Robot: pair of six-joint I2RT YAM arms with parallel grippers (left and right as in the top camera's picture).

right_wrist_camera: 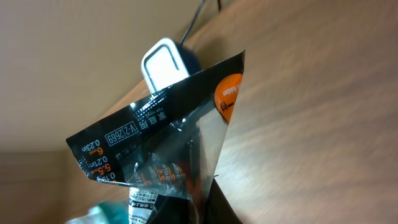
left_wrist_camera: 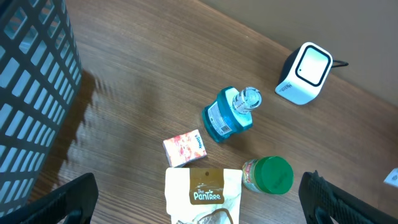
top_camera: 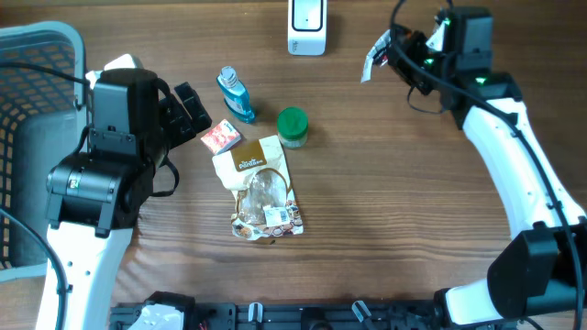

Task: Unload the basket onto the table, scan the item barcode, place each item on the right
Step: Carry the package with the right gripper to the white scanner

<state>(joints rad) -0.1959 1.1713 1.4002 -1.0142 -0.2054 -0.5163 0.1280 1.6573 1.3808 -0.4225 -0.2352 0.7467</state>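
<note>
Pinching a black crinkly plastic packet (right_wrist_camera: 168,146) in the closed right claw (top_camera: 394,53), up near the white box-shaped scanner (top_camera: 306,23). Hovering over the wooden tabletop (top_camera: 385,202) with the left claw (top_camera: 193,110) spread wide.

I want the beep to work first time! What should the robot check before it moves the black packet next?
1. The black packet is pinched in the right gripper: ok.
2. The packet is right at the white scanner: not ok, it hangs off to one side.
3. The barcode faces the scanner: cannot tell.
4. The way from packet to scanner is free: ok.
5. The left gripper is open and far from the scanner, beside the small box: ok.
</note>
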